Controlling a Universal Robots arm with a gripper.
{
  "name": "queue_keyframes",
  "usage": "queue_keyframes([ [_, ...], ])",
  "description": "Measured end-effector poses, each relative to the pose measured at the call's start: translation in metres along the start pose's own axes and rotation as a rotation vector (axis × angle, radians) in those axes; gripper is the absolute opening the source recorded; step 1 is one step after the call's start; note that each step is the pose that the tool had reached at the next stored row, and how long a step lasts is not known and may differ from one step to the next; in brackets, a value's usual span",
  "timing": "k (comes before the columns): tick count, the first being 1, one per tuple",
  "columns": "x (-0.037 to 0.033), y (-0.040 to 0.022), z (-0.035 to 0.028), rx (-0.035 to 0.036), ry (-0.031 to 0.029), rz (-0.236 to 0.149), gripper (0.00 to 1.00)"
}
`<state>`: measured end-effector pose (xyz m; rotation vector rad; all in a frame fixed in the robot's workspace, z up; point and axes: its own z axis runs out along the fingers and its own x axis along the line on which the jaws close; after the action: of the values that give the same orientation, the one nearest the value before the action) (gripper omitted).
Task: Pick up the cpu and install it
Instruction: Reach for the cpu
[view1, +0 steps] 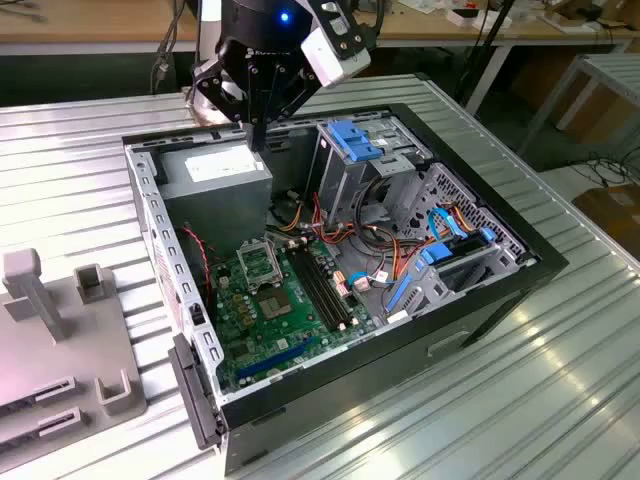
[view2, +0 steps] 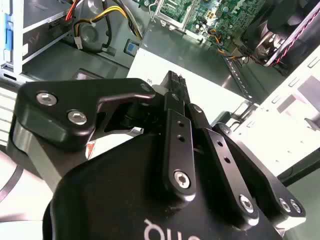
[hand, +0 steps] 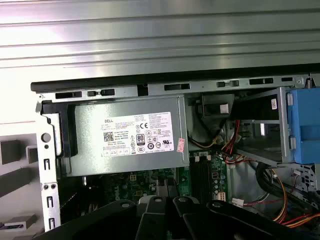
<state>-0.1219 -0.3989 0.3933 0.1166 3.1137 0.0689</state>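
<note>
The arm's claw (view1: 257, 135) hangs over the open computer case (view1: 540, 262), which lies on its side on the ribbed metal desk (view1: 560, 380). In the exterior view its tip points down at the grey power supply (view1: 215, 170), close above the labelled top. In the second wrist view the claw (view2: 174, 80) has its two black fingers pressed together, with the thin grey cpu held between them and the supply's white label just beyond the tip. The socket (view1: 275, 300) (a small silvery-grey square) lies flat on the green board (view1: 255, 340), just beside its raised metal frame (view1: 261, 262) and well apart from the claw. The first wrist view looks across the power supply (hand: 125, 137) to the case wall and the desk beyond it. A blue drive bracket (view1: 355, 137) sits at the case's far side, and a grey fixture (view1: 40, 300) stands on the desk at the exterior view's left.
</note>
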Motion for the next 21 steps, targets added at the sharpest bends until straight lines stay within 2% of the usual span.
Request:
queue_keyframes([
  [7,0.0004,0.0000,0.0000,0.0000,0.0000,0.000,0.11],
  [13,0.0037,-0.0003,0.0001,0.0000,0.0000,0.000,0.11],
  [21,0.0140,-0.0011,0.0007,0.0001,0.0020,0.000,0.11],
])
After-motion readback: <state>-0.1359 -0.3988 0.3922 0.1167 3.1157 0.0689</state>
